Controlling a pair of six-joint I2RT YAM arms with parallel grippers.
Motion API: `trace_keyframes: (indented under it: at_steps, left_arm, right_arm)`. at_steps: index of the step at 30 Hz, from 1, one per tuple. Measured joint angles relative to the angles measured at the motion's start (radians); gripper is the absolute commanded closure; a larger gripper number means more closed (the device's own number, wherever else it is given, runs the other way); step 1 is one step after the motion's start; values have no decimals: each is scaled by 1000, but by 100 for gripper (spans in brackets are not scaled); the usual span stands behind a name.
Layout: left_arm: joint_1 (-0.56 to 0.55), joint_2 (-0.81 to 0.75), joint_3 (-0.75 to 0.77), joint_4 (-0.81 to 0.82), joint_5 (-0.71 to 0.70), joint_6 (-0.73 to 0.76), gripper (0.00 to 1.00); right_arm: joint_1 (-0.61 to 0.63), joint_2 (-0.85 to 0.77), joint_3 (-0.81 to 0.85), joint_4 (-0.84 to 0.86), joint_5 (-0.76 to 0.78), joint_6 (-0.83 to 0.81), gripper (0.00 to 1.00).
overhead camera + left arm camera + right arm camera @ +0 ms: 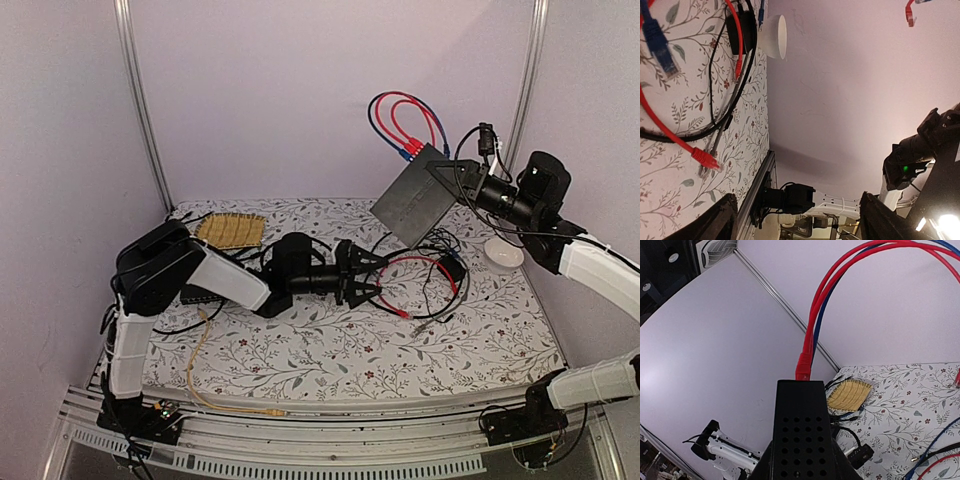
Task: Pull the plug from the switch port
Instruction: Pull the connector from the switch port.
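Observation:
My right gripper [462, 185] is shut on a flat black switch box [413, 200] and holds it tilted in the air at the back right. In the right wrist view the box [802, 425] fills the space between the jaws. A red plug [803, 367] sits in a switch port on its far edge, with a blue cable [816, 347] close behind it. My left gripper [372, 272] hovers low over the table's middle, open, nothing between its fingers [715, 220]. A loose red plug [705, 159] lies on the cloth just beyond it.
Red, blue and black cables [425, 275] tangle on the table under the box, with a loose blue plug [660, 45] among them. A white bowl [503, 256] stands at the right. A woven yellow mat [230, 230] lies at the back left, and a yellow cable [200, 370] runs near the front.

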Motion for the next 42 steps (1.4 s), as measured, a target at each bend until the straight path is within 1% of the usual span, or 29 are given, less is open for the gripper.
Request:
trace_keyframes:
  at_steps: [4,6,9,13,16,19,23,28,34,42]
  left_arm:
    - [-4,-112,-179,58,-42,22,18]
    - [-5,-159,-243,92,-69,47,18]
    - [-3,-228,-291,117,-122,118,21]
    - [13,-323,-296,179,-183,253,24]
    - [39,-356,-296,250,-205,319,27]
    - [79,-359,-313,336,-220,357,28]
    - [136,-346,-325,434,-212,372,30]
    - [171,-293,-274,531,-166,374,34]
    - [179,-238,-206,572,-106,373,38]
    - [180,-209,-201,583,-76,367,41]
  right_arm:
    - [0,16,0,2,-24,3,99]
    - [0,32,0,2,-39,6,99]
    - [0,58,0,10,-63,21,99]
    - [7,90,0,27,-98,38,99]
    - [17,113,0,54,-126,58,99]
    - [29,143,0,96,-156,84,99]
    - [50,192,0,169,-197,130,99]
    - [87,268,0,254,-230,190,99]
    - [116,333,1,327,-247,248,99]
    - [132,397,28,429,-258,312,99]
